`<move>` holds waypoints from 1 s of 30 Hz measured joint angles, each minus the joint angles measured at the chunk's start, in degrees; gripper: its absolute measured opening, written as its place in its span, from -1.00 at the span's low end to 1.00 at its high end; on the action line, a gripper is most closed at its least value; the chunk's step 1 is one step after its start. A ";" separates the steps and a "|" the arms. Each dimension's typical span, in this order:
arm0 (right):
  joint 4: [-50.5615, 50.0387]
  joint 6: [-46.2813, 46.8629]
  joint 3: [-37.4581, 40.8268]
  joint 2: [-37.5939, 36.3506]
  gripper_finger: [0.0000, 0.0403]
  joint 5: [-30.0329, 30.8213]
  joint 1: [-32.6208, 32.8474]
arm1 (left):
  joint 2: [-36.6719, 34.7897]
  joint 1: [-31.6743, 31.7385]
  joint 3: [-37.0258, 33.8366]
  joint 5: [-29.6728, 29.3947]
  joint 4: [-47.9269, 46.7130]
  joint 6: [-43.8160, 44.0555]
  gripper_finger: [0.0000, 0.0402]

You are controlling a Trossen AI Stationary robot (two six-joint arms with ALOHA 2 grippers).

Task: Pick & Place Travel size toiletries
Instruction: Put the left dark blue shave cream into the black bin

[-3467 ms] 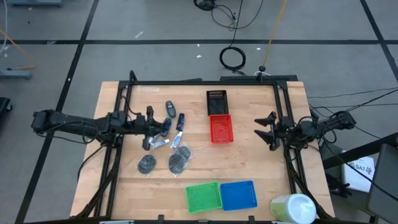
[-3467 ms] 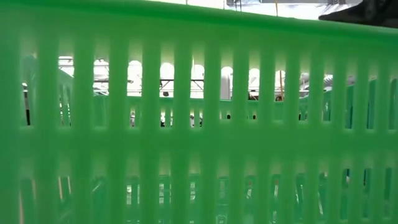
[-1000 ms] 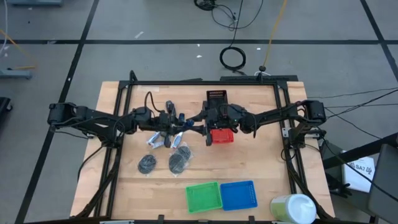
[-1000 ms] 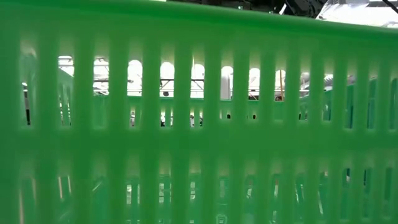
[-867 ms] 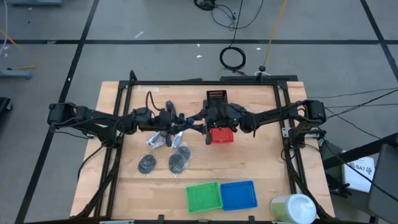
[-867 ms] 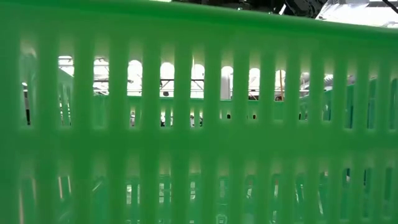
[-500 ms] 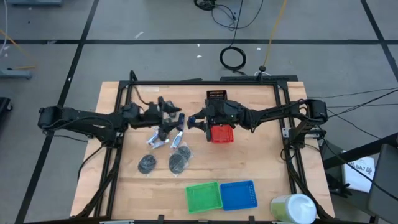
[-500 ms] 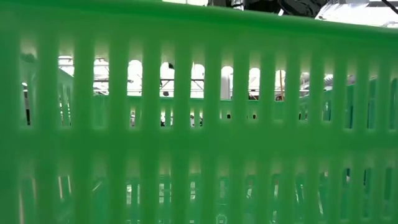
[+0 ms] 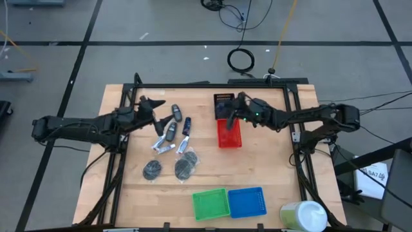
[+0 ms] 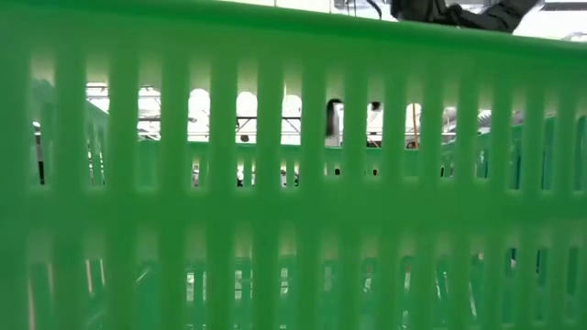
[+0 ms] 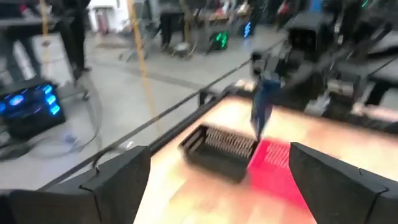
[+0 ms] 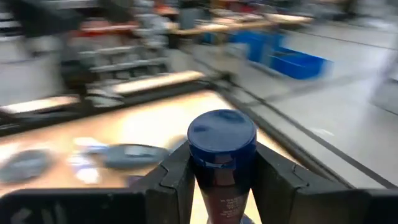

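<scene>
Right gripper [image 9: 233, 111] pinches a dark bottle [image 12: 222, 160], hanging roughly upright, right above the black basket [image 9: 223, 104] / red basket [image 9: 228, 133] seam, so it's the placing arm; left gripper [image 9: 156, 115] stands spread, empty, beside the remaining toiletries [image 9: 171, 149].

The left arm reaches in from the left side, its left gripper [image 9: 149, 105] with fingers [image 11: 118, 180] spread wide and nothing between them. The right arm stretches across from the right; the right gripper [image 9: 235, 109], held nearly level, has its fingers [image 12: 177, 177] clamped on a small bottle [image 12: 221, 163].
</scene>
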State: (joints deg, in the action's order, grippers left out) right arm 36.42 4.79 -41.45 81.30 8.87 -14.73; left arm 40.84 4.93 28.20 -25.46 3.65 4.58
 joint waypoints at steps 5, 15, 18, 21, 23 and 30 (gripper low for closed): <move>-0.77 5.50 5.10 -0.56 -0.43 6.17 -3.65 | 0.39 0.34 -0.04 -3.11 -4.55 1.67 0.81; -0.53 10.80 5.20 5.54 -0.43 4.55 -7.14 | 0.39 0.42 -0.04 -3.26 -5.72 5.27 0.72; 0.25 10.85 5.16 5.86 -0.43 4.35 -7.06 | 0.39 0.42 -0.04 -3.25 -5.72 5.27 0.72; 0.66 10.85 5.14 5.84 -0.41 4.36 -7.15 | 0.39 0.42 -0.04 -3.25 -5.70 5.31 0.73; 0.60 10.85 5.14 5.84 -0.37 4.34 -7.34 | 0.39 0.42 -0.04 -3.17 -5.71 5.42 0.74; 0.66 10.84 5.14 5.84 -0.41 4.34 -7.34 | 0.39 0.42 -0.04 -3.12 -5.72 5.66 0.74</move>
State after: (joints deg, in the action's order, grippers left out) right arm 37.08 15.64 -36.32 87.13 13.21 -22.06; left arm 41.23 5.34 28.16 -28.58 -2.07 10.24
